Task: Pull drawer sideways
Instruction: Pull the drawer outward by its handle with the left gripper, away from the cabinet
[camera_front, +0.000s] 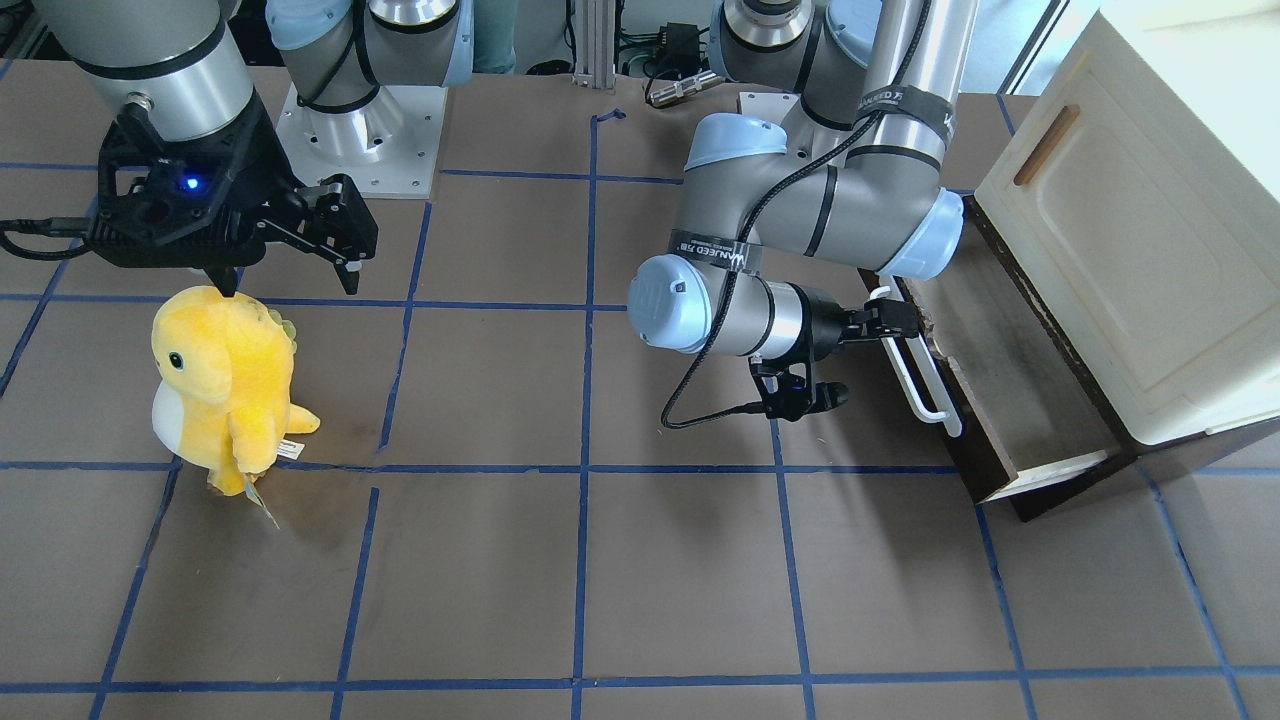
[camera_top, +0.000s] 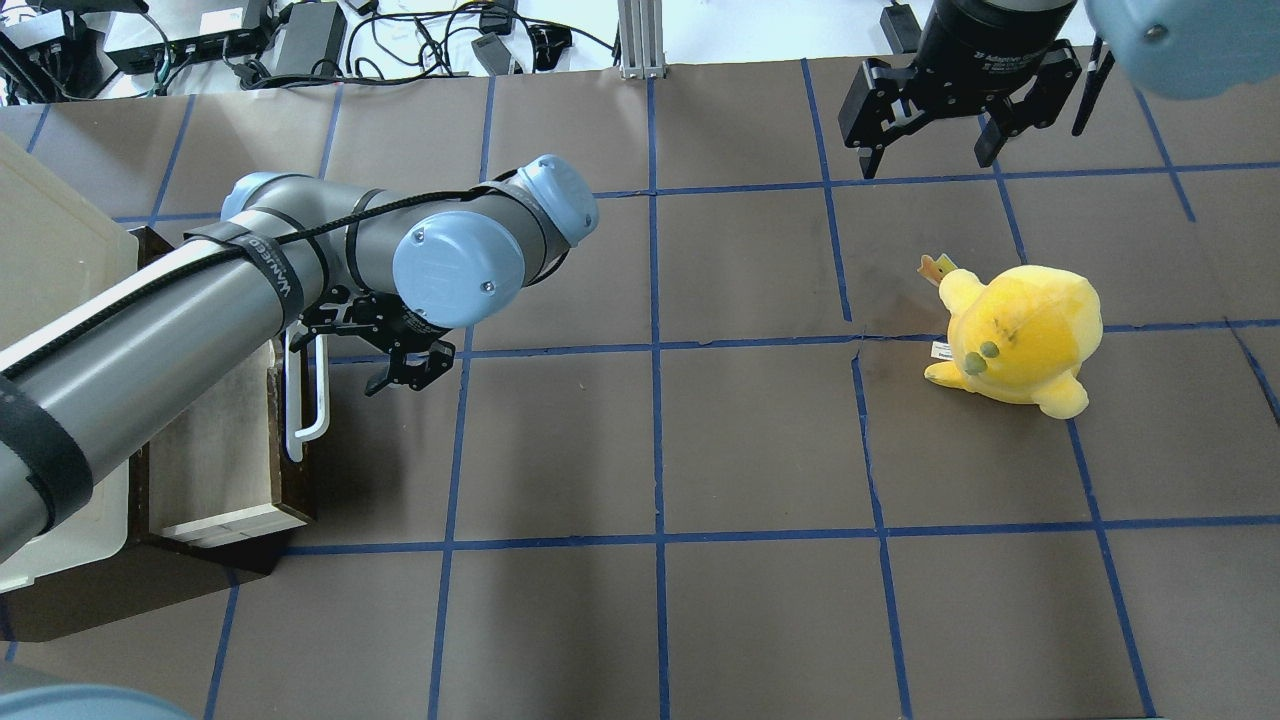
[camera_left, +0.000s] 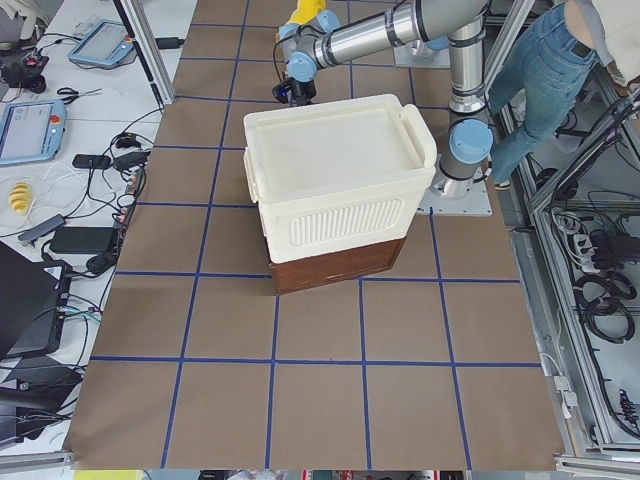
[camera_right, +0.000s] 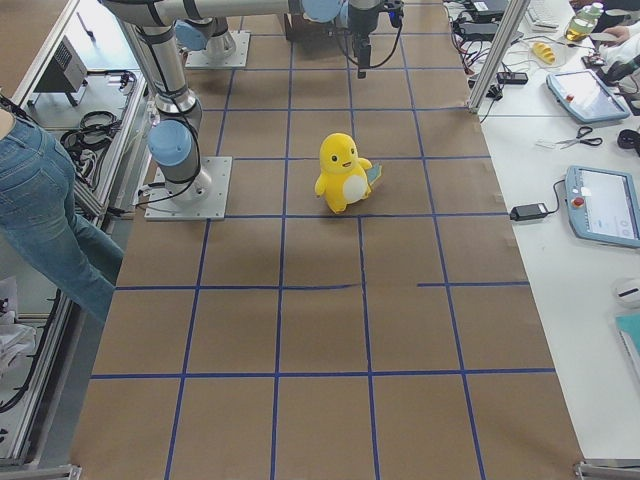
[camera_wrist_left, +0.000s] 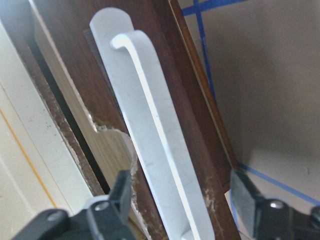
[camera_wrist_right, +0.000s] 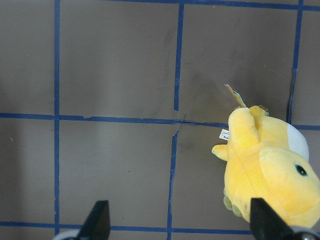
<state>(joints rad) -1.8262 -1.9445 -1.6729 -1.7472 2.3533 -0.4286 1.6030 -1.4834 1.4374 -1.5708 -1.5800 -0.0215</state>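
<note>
At the left end of the table (camera_top: 700, 450), the cream-white cabinet (camera_left: 340, 180) stands in the upper middle of the left side view and hides the drawer's front and my left fingers there. From overhead, my own forearm covers the far part of the drawer (camera_top: 215, 450). White lettering on my forearm strap (camera_top: 285, 270) looks like WANJEED, though I cannot be sure of it.

The drawer is dark brown wood with a pale cream inside. It stands partly pulled out from under the cabinet, and the top edge of its front is chipped. Its long white bar handle (camera_wrist_left: 150, 150) runs between my left fingers (camera_front: 885, 320), which are spread to either side of it with a gap on both sides.

Far to the right stands a yellow plush toy (camera_top: 1020, 340); its small white tag (camera_wrist_right: 226, 134) is too small to read. My right fingers (camera_top: 927, 150) hang above the table spread wide, holding nothing.
</note>
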